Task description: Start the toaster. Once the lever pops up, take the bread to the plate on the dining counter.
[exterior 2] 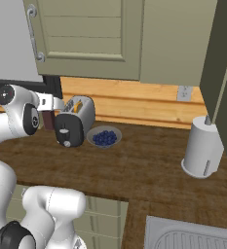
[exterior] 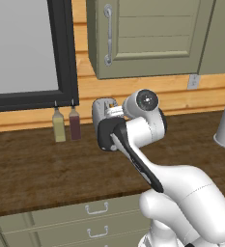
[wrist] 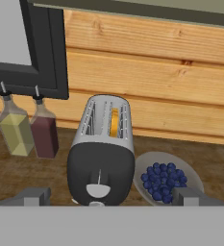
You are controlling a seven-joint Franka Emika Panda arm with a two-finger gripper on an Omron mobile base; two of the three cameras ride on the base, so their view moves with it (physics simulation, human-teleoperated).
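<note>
Toaster (wrist: 102, 158): seen dead ahead of the gripper (wrist: 108, 197), black end panel turned toward it
Bread (wrist: 114, 122): golden crust edge seen in one slot, beyond the panel
Finger tips: spread wide, one (wrist: 31, 197) left of the toaster, one (wrist: 192, 196) right
Bowl of blueberries (wrist: 167, 180): just beside the toaster, ahead right
Two bottles (wrist: 29, 129): ahead left, against the wall
</note>
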